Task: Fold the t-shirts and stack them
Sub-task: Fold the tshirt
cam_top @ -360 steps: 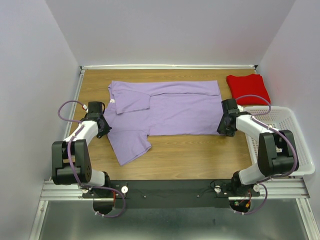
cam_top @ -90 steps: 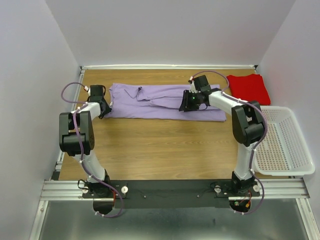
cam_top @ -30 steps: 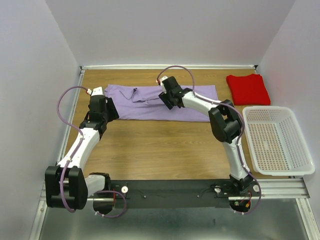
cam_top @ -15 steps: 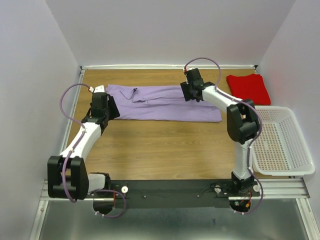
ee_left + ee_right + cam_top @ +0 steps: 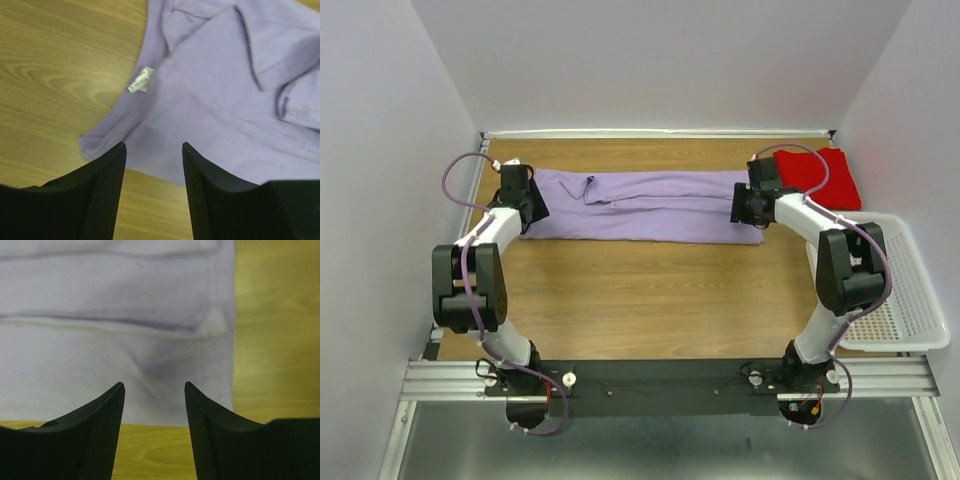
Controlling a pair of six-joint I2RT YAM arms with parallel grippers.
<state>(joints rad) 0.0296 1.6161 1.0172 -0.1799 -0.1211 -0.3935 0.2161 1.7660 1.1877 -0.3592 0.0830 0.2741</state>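
The lavender t-shirt [image 5: 645, 205] lies folded into a long strip across the back of the table. Its collar end with a white tag [image 5: 141, 80] is on the left and its hem end [image 5: 150, 330] on the right. My left gripper [image 5: 530, 205] hovers at the strip's left end, and the left wrist view shows it [image 5: 153, 150] open, nothing between the fingers. Over the strip's right near corner is my right gripper [image 5: 742, 207], which the right wrist view shows [image 5: 154, 387] open and empty. The red t-shirt [image 5: 817, 176] sits folded at the back right corner.
A white perforated basket [image 5: 930, 300] stands along the right edge of the wooden table [image 5: 650, 290], close beside the right arm. Walls close in the table on the left, back and right.
The right gripper has travelled from the middle of the lavender strip to its right end. The left gripper has shifted back to the strip's left end. The shirt lies as before.
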